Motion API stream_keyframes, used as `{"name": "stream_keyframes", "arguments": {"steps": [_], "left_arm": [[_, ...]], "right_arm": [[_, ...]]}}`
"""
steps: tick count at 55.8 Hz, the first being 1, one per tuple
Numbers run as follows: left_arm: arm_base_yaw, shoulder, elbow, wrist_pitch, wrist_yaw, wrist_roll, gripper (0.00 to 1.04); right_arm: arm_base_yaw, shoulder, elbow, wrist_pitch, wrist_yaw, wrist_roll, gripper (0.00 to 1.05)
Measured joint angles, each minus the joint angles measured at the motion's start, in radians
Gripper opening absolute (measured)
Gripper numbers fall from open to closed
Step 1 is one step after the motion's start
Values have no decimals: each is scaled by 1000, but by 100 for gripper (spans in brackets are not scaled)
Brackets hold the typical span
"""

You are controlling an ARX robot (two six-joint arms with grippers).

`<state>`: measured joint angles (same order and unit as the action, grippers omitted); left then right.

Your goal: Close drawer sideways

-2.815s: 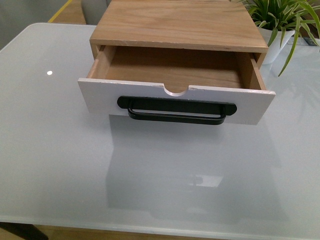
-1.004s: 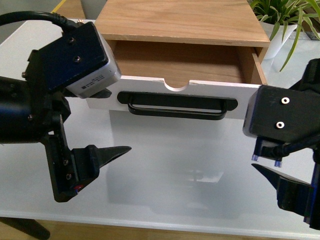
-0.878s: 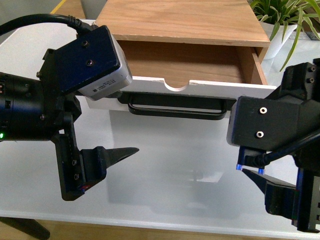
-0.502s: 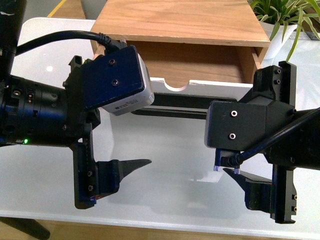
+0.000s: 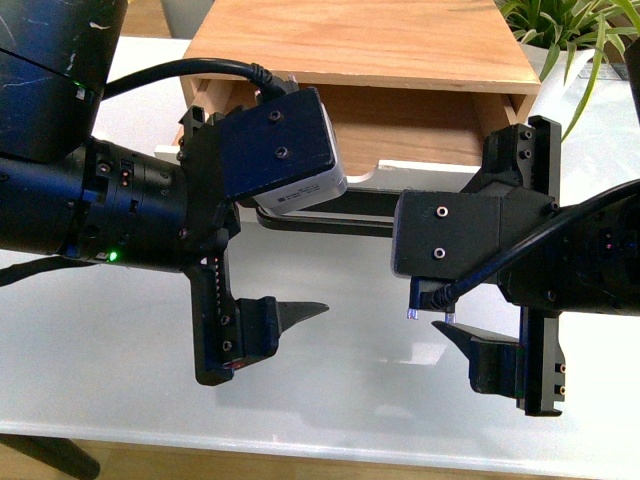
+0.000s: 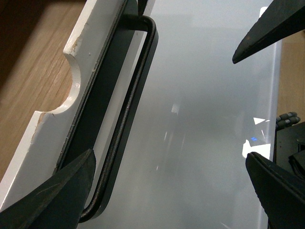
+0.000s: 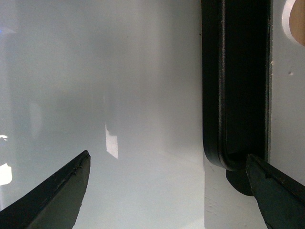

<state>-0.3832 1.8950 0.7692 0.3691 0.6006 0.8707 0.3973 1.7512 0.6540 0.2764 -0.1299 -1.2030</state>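
Left wrist view: my left pincer [image 6: 167, 188] and right pincer [image 7: 167, 188] hang spread astride the black handle [image 6: 128, 109], poised to shove the drawer [image 6: 45, 136] shut.

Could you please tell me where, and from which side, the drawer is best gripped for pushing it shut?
Grip the drawer by its black bar handle, near mid-span, coming from the front with the jaws either side of the bar. It stands clear of the white front, leaving a gap, and a central hold should likely keep the push square.
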Motion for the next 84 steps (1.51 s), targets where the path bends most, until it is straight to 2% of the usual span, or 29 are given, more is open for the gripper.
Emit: {"name": "stream_keyframes", "arguments": {"steps": [36, 84], "left_arm": [[0, 81, 84, -31, 2, 0, 96], [-10, 191, 209, -149, 17, 26, 96]], "right_arm": [[26, 68, 70, -18, -2, -11, 96], [43, 205, 185, -65, 5, -23, 96]]}}
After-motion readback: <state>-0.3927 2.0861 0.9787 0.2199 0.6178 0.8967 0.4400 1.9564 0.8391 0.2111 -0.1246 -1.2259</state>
